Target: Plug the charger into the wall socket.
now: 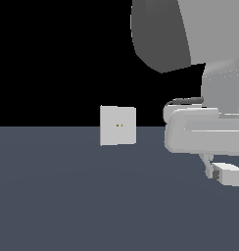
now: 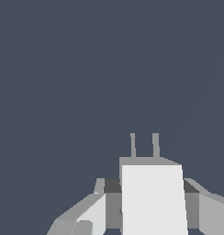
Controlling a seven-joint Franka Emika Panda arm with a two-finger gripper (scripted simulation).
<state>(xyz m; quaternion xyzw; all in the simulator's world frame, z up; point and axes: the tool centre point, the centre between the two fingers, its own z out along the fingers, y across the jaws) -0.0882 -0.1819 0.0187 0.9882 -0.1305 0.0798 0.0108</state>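
**Charger in grip, socket well off**

Flat blue-grey counter [image 1: 67,196] under a black backdrop, nothing but the socket on it. Wall socket [image 1: 118,125] stands upright on the counter at the exterior view's middle, two small orange-brown dots at its centre.

Charger [image 2: 153,197] sits between the fingers [image 2: 203,209] of the gripper [image 2: 153,206], which are closed onto its sides. Its two prongs [image 2: 144,145] stick out ahead, pointing at bare counter in the wrist view. In the exterior view it hangs low at the right, near the counter and well apart from the socket.

Handling, my read: a rigid, light block with smooth faces, so it could twist in the grip under insertion load. Hold on the flat sides, mid-body, prongs free — looks like that's what we have.

Hard to see: the charger is cut off at the exterior view's right edge, prongs not visible there. Arm body blocks much of that side. Can't tell if the charger touches the counter. Socket isn't in the wrist view, so alignment is unknown.
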